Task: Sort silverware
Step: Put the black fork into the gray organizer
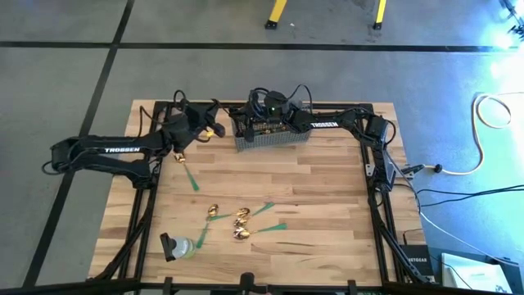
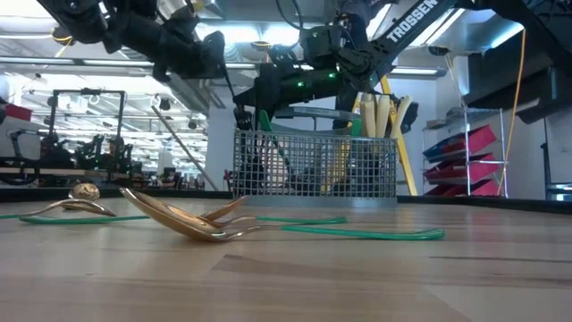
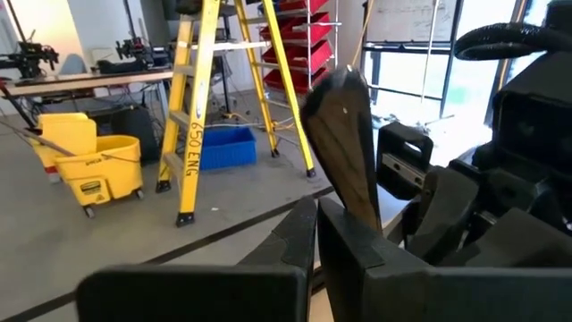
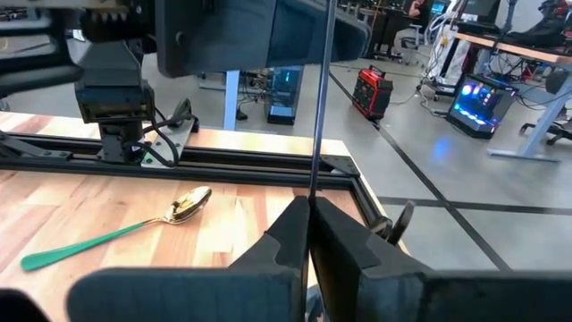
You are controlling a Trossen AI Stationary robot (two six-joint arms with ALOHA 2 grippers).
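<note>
I'm holding a spoon [image 3: 344,134] in the closed left gripper [image 3: 315,224] beside the basket [image 1: 270,135]; right gripper [image 4: 309,219] is pinching a thin utensil [image 4: 320,98] above it, needing lowering in

Your wooden table [image 1: 311,188] sits on grey floor, black frame [image 1: 378,213] around it. Grey wire mesh basket [image 2: 315,164] stands at far edge, centre. Clear plastic bottle [image 1: 182,247] with dark cap lies near front left corner. Beyond the far edge: yellow ladder [image 3: 198,98], yellow mop bucket [image 3: 94,165], blue bin [image 3: 223,146], red shelves [image 3: 304,31]. White cable [image 1: 491,111] coils on floor, right of table. Red box [image 4: 368,91] stands on floor beyond table.
</note>
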